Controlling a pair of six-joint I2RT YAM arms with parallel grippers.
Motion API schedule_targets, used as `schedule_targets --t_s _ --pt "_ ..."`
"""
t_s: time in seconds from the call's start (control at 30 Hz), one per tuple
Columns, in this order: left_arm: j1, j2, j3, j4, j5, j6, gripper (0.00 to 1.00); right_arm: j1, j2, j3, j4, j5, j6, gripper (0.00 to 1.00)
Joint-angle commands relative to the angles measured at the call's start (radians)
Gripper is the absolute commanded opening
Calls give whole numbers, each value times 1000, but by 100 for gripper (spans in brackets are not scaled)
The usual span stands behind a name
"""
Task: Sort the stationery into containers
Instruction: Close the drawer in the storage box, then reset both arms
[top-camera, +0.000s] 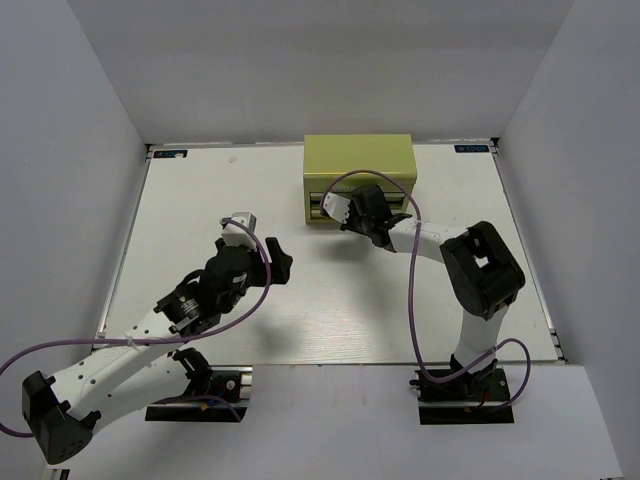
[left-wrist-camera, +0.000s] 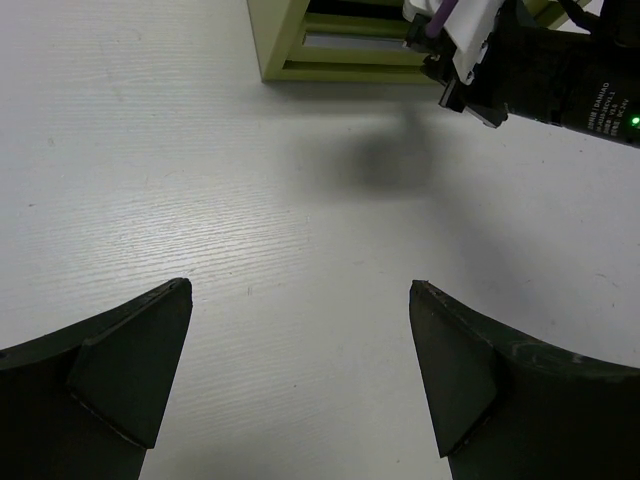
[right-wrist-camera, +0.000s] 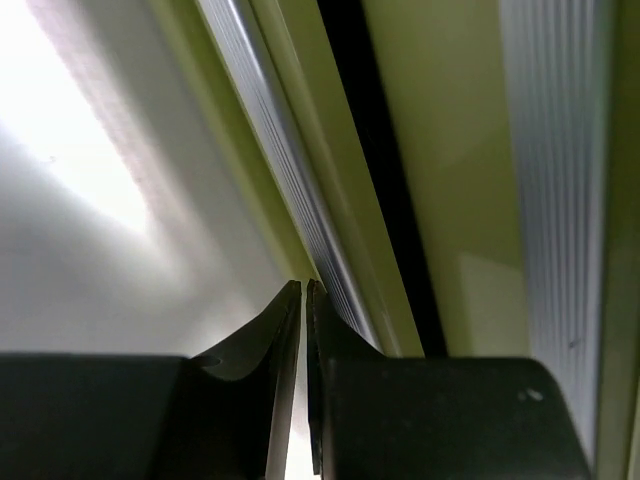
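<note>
The yellow-green tool chest (top-camera: 358, 160) stands at the back middle of the table, its two front drawers facing me. It also shows in the left wrist view (left-wrist-camera: 300, 62) and fills the right wrist view (right-wrist-camera: 440, 150). My right gripper (top-camera: 338, 220) is shut, with nothing seen between its jaws. Its tips (right-wrist-camera: 304, 290) sit against the ribbed edge of a drawer front at the chest's lower left. My left gripper (top-camera: 281, 262) is open and empty over bare table (left-wrist-camera: 300, 300), well short of the chest. No pens show in any view.
The white table (top-camera: 200, 200) is walled by grey panels at the back and sides. My right wrist (left-wrist-camera: 545, 85) with its purple cable hangs in front of the chest.
</note>
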Motion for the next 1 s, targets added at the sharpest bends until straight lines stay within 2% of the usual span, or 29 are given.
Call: schedule_targets --t_s 0.0,0.33,0.47,0.5,0.53,0.63,0.8,0.83,0.87,0.9,0.97 --pt "-3 -14 -13 -7 -16 -22 99 1 11 32 144 109 -17 12" --pt "-3 -24 -24 12 -16 -31 99 -7 5 19 172 134 -5 18" --pt "-3 -14 -24 12 -16 -31 99 -5 -73 22 -50 -85 19 22" --pt "-3 -14 -24 12 -16 -31 99 -7 -94 8 -72 -125 27 27" --pt "-3 -14 -24 12 -16 -31 99 -5 -170 -15 -89 -247 53 29" --pt "-3 -24 -24 12 -16 -31 99 -8 -283 -52 -156 -353 139 39" --pt "-3 -33 -53 49 22 -31 99 -22 -387 -23 -277 -417 318 43" --pt "-3 -33 -62 62 35 -31 99 -22 -415 -18 -302 -424 349 56" --pt "-3 -33 -62 62 35 -31 99 -17 -421 -6 -303 -423 381 76" --pt "-3 -24 -62 62 47 -31 99 -23 -430 -1 -314 -417 406 90" --pt "-3 -24 -62 72 56 -31 99 -25 -465 2 -303 -383 488 90"
